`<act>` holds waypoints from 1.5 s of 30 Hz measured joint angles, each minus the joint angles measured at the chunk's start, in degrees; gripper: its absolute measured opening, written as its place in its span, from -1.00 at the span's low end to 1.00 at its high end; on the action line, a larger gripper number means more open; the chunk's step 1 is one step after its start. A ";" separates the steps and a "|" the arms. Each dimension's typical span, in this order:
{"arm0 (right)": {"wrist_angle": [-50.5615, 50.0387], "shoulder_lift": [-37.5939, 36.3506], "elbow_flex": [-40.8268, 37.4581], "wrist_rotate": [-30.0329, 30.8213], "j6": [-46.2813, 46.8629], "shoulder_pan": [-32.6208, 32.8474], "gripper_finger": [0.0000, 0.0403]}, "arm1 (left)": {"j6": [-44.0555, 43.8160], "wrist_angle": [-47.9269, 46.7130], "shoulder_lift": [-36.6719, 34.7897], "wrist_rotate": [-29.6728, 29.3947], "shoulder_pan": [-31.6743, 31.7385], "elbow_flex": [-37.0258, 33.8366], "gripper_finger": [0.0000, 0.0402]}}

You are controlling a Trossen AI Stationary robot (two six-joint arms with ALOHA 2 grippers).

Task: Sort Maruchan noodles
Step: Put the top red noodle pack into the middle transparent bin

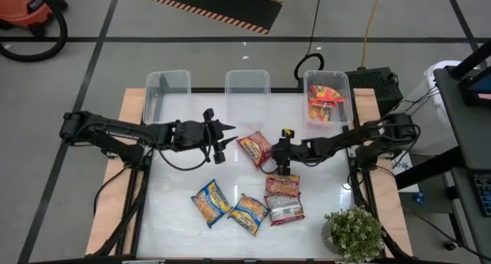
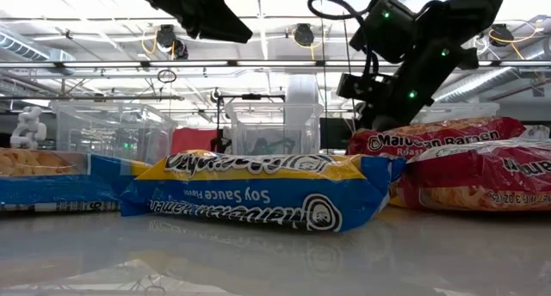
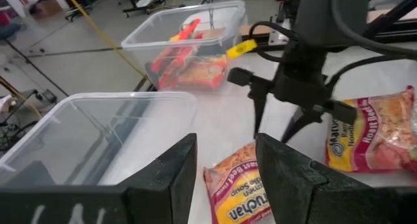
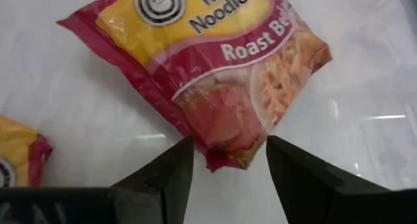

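Note:
Five Maruchan packets lie flat on the white table. An orange-red one is in the middle, a maroon Roast Beef one and a maroon-and-white one lie nearer, and two blue-and-yellow ones lie near left. More orange-red packets lie in the right bin. My right gripper points down, open, its fingers on either side of a corner of the orange-red packet. My left gripper hangs open, level, left of the orange-red packet.
Three clear bins stand along the far edge: left, middle and right. A small potted plant stands at the near right corner. Bare table shows on the near left side and between the bins and the packets.

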 joint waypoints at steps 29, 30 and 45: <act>5.98 -0.03 -0.04 -5.62 -5.86 -3.28 -0.67 | -2.92 -1.27 -0.01 0.00 1.35 0.00 -0.19; 6.06 -0.07 -0.04 -5.62 -6.14 -3.28 -0.72 | -2.96 -1.25 -0.01 0.00 1.27 0.00 -0.19; 6.67 -2.09 0.55 -5.60 -8.23 -3.17 -1.00 | -2.26 -1.18 -0.01 -0.03 0.81 0.00 -0.19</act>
